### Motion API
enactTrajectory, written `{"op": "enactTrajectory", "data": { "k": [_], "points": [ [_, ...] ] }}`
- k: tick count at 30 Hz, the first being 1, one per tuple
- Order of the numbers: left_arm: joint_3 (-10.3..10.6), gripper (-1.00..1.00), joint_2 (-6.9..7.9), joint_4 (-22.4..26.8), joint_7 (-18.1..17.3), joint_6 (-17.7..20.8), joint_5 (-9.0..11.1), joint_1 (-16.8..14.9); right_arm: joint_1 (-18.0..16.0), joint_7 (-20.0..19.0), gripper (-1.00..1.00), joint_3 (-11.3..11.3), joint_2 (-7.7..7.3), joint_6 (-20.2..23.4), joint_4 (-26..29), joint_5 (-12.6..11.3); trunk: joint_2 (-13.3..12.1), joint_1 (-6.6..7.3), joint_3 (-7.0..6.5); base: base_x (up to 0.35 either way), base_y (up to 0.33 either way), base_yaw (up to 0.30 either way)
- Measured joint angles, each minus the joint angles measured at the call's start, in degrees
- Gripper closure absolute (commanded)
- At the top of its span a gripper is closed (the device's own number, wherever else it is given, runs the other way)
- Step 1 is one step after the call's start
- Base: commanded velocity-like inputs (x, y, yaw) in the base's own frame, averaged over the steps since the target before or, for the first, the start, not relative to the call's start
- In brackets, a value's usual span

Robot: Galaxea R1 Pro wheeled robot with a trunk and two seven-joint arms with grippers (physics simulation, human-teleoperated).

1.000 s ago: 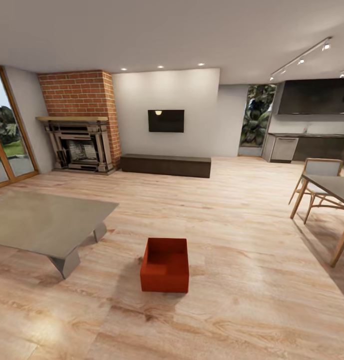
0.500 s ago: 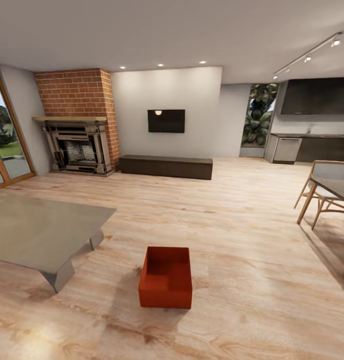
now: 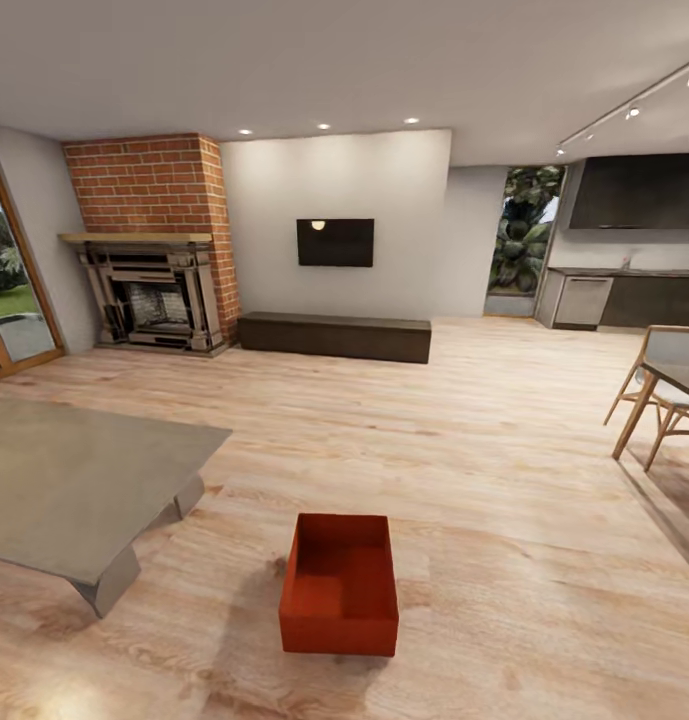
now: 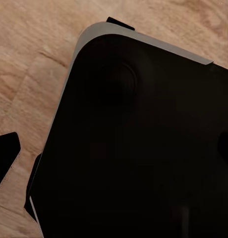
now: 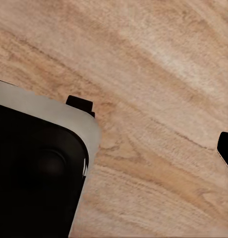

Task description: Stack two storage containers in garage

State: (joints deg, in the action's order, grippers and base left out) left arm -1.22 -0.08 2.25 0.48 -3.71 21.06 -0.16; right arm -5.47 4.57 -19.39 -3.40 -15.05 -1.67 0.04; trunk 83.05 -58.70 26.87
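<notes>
The living room's wood plank flooring stretched toward the fireplace; one storage container sat on it dead ahead, near the low grey coffee table, long axis pointing away, roughly equally near either arm. Both hands were open

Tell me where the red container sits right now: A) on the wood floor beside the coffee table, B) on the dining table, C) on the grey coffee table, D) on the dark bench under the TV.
A: the head view shows the container standing open-topped on the wood floor, just off the corner of the coffee table.
</notes>
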Motion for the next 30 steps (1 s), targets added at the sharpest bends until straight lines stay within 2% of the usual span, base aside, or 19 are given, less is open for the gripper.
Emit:
{"op": "enactTrajectory", "data": {
  "k": [9, 30],
  "points": [
    [0.00, -1.00, 0.00, 0.02, 0.00, -0.04, -0.06, 0.01, 0.00, -0.22, -1.00, -0.03, -0.04, 0.02, 0.00, 0.03, 0.00, 0.00, 0.00, 0.323, 0.068, 0.000],
    [0.04, -1.00, 0.00, 0.00, 0.00, -0.13, -0.21, 0.05, 0.00, -0.23, -1.00, 0.00, -0.04, 0.04, 0.00, 0.02, 0.00, 0.00, 0.00, 0.323, 0.003, 0.000]
  ]
}}
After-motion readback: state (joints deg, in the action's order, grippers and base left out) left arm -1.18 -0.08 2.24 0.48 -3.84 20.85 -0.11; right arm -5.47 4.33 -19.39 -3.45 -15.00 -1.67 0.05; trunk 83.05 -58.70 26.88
